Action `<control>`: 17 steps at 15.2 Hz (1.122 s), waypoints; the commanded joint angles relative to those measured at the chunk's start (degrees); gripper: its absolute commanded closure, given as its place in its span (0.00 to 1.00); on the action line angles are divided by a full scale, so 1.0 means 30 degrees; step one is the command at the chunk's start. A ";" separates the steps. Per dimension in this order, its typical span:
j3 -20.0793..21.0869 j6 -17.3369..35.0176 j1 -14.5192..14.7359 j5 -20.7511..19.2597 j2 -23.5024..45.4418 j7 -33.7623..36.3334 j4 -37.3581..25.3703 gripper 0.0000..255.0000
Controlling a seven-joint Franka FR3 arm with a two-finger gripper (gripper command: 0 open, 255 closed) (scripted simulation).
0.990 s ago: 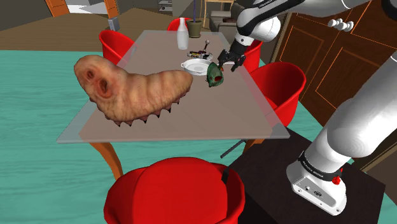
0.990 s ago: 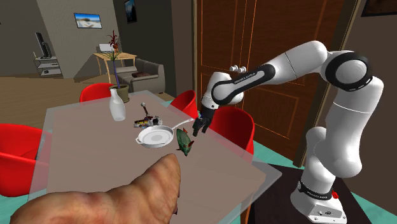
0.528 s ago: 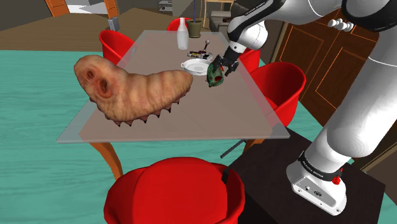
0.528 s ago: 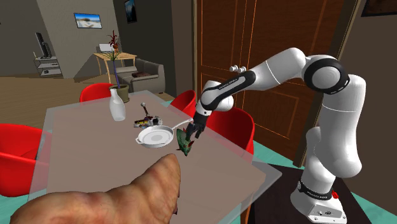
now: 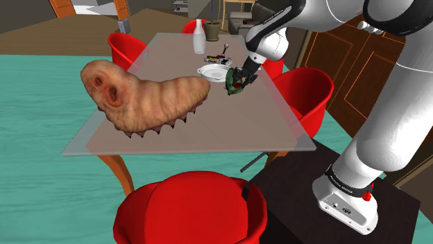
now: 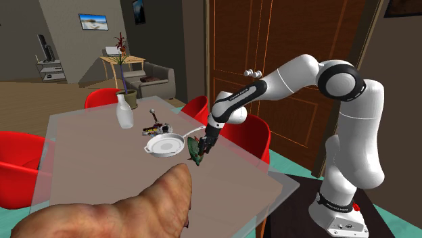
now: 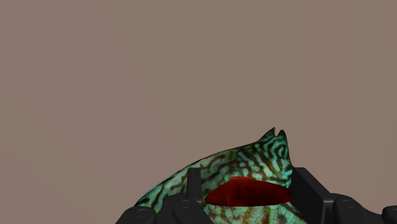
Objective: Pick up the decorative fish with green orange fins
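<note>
The decorative fish (image 5: 232, 84), patterned green with a dark red patch, stands on the grey table (image 5: 229, 128) next to the white pan. My black gripper (image 5: 240, 76) has come down on it from the side of the shoulder view's right and is shut on the fish. The second exterior view shows the fish (image 6: 195, 153) just under the gripper (image 6: 201, 145), past the pan's handle. In the wrist view the fish (image 7: 245, 162) sits clasped between the two fingers (image 7: 193, 188), its red patch right at the gripper (image 7: 249, 192).
A large brown grub-like figure (image 5: 142, 93) lies across the table's middle. A white pan (image 5: 212, 71), a white bottle (image 5: 199, 36) and a small dark item (image 5: 222, 57) stand farther back. Red chairs (image 5: 305, 93) ring the table; the stand (image 5: 326, 208) is at lower right.
The arm lowered and moved toward the fish. The fingers, open a second ago, have shut on it. The fish itself has hardly shifted.
</note>
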State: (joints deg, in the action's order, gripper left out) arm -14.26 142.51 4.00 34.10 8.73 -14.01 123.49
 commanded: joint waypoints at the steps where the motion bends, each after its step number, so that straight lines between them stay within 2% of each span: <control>1: 0.0002 0.0021 -0.0002 0.0016 0.0022 -0.0012 -0.0003 1.00; 8: 0.0000 0.0047 -0.0002 0.0021 -0.0029 -0.0033 0.0075 1.00; 17: -0.0306 -0.1637 0.0105 -0.1629 -0.1388 0.1608 -0.0592 1.00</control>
State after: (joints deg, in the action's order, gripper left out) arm -15.04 138.29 4.33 29.85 5.27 -9.72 121.82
